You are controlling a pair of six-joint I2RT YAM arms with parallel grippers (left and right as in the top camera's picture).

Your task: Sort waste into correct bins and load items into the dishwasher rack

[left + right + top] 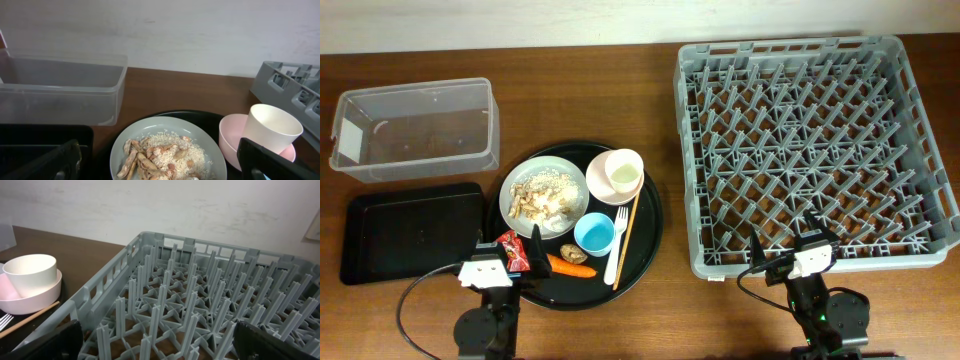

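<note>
On the round black tray (647, 235) lie a grey dish (510, 200) of beige-brown scraps (542, 194), a pale pink cup (616, 175), a blue cup (593, 234), a white fork (617, 250), a wooden stick (630, 225), a carrot piece (572, 268), a brown lump (571, 252) and a red wrapper (510, 247). My left gripper (165, 167) is open and empty, low before the dish (200, 137). My right gripper (160, 345) is open and empty over the near edge of the grey rack (200, 290), which stands at the right (810, 150).
The clear tub (415, 130) stands at the far left, with the shallow black rectangular tray (410, 230) in front of it. A white cup (272, 127) sits inside the pink cup (230, 142). The rack holds nothing.
</note>
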